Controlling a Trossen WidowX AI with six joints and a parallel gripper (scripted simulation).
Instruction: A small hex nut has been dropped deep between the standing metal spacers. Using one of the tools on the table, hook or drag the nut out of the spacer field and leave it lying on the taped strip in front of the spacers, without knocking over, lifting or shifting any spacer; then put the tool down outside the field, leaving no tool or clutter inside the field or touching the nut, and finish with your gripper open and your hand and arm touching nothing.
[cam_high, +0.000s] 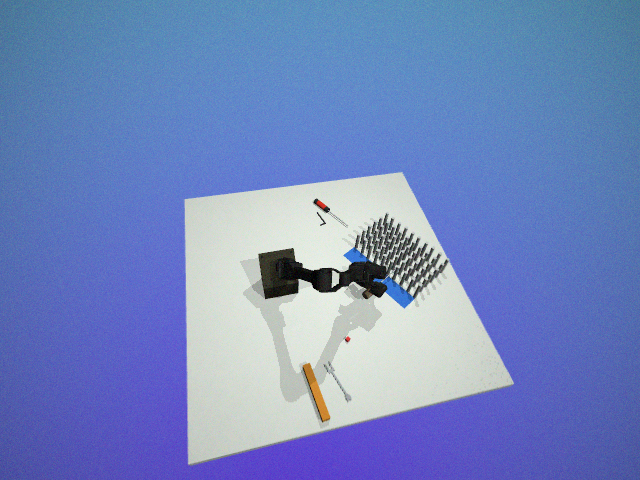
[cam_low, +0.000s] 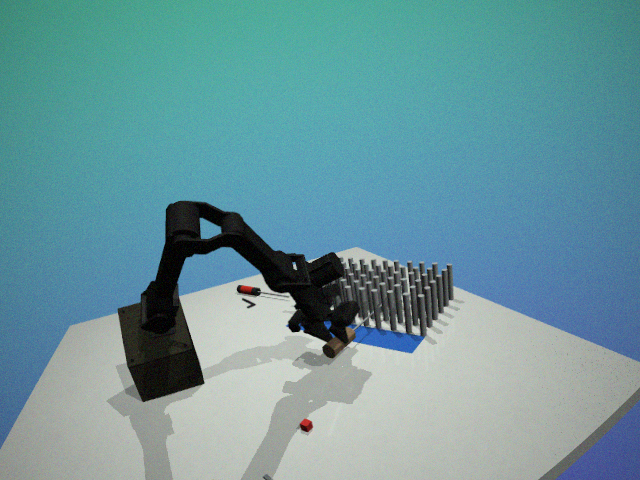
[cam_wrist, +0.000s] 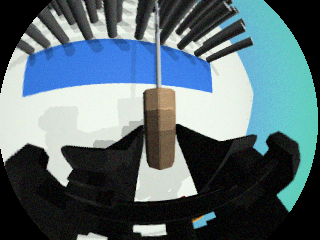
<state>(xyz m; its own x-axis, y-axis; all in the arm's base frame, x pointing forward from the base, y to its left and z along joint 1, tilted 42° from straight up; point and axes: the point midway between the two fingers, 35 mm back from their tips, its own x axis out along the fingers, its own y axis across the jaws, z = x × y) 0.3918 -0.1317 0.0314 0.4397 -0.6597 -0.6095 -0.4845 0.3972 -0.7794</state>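
Well, the nut can't be made out in any view, so where it lies relative to the hook end, or whether they touch, I cannot tell. The gripper (cam_high: 373, 292) (cam_low: 338, 338) (cam_wrist: 159, 127) is partly open, its fingers closed on the brown handle (cam_high: 367, 293) (cam_low: 336, 346) (cam_wrist: 160, 117) of a tool, lifted off the table (cam_high: 232, 361) (cam_low: 413, 413) (cam_wrist: 110, 95). From that handle, at the middle of the wrist view, a thin shaft (cam_low: 366, 319) (cam_wrist: 158, 60) runs up over the blue strip (cam_high: 402, 295) (cam_low: 392, 339) (cam_wrist: 100, 65) toward the spacers (cam_high: 418, 288) (cam_low: 422, 315) (cam_wrist: 111, 20) along the top; its far end is lost among them. The spacers stand upright, right of centre in the top view.

Above the centre there, a red screwdriver (cam_high: 321, 205) (cam_low: 248, 290) lies near a black hex key (cam_high: 323, 221) (cam_low: 250, 303). Below the centre sits a red cube (cam_high: 347, 338) (cam_low: 306, 425); lower down, an orange bar (cam_high: 316, 392) lies beside a grey forked tool (cam_high: 339, 383).
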